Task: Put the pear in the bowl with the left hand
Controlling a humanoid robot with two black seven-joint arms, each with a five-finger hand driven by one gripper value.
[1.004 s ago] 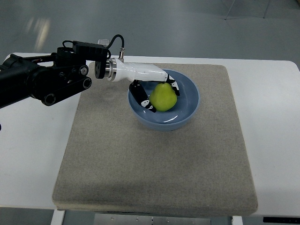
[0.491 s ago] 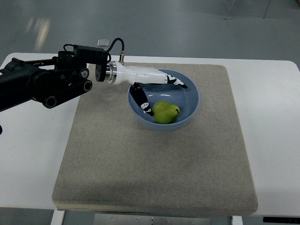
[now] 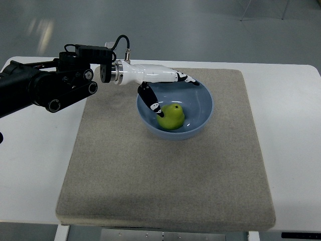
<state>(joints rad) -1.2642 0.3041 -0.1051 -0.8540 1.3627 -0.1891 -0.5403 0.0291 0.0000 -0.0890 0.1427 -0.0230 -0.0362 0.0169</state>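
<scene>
While pear [image 3: 171,116] lies in bowl [image 3: 200,118]; left robot hand [image 3: 165,88] fingers spread, holding nothing.

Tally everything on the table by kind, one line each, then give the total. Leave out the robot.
Green pear: 1
Blue bowl: 1
Grey mat: 1
Total: 3
</scene>
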